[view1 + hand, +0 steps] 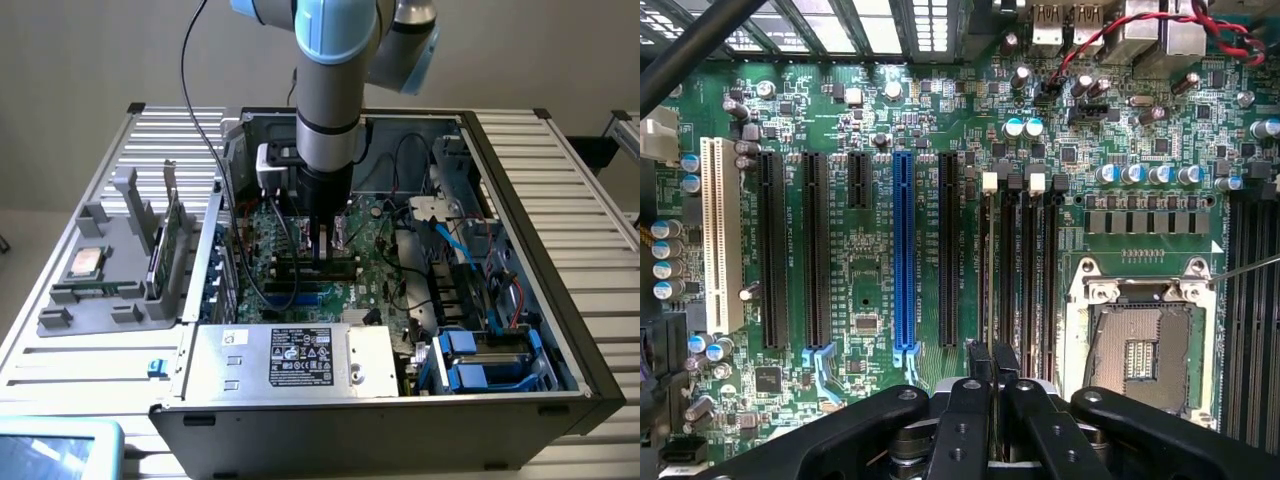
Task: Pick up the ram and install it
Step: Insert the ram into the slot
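Observation:
My gripper [322,248] reaches down inside the open computer case [520,190], right over the motherboard [860,250]. In the wrist view its two black fingers [980,372] stand almost together, shut on the ram [987,270]. The ram shows edge-on as a thin dark strip running along the first of the black memory slots [1030,270], beside the empty processor socket [1137,355]. I cannot tell whether it is seated in that slot or just above it. The slots' white end clips [990,181] lie at the far end of the strip.
A grey fixture [100,290] at the exterior view's left holds a square silver processor [85,262] and a green card with a metal bracket [165,240]. Around the gripper are a blue expansion slot [904,250], red and black cables [1120,30], the power supply [300,360] and blue drive bays [490,365].

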Tool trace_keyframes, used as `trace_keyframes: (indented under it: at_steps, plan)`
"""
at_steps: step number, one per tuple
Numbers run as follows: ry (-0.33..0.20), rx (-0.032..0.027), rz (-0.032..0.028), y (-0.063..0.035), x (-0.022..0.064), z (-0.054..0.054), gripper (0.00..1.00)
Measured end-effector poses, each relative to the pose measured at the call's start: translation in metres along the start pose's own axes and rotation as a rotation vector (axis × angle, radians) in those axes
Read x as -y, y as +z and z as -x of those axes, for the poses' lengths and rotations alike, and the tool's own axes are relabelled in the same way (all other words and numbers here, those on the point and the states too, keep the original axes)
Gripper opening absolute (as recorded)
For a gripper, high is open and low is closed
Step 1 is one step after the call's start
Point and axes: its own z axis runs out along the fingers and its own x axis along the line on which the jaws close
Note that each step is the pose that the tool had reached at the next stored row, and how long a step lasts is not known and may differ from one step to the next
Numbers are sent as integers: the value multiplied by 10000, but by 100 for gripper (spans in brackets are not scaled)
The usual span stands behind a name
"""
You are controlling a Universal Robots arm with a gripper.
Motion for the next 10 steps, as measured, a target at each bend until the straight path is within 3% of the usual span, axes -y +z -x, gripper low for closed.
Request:
trace_keyframes:
  at_steps: [3,4,10]
  plan:
    - [-1,-1,2,2,0,0,12]
    - [-1,-1,3,3,0,0,19]
    - [1,2,10,-12,-1,1,19]
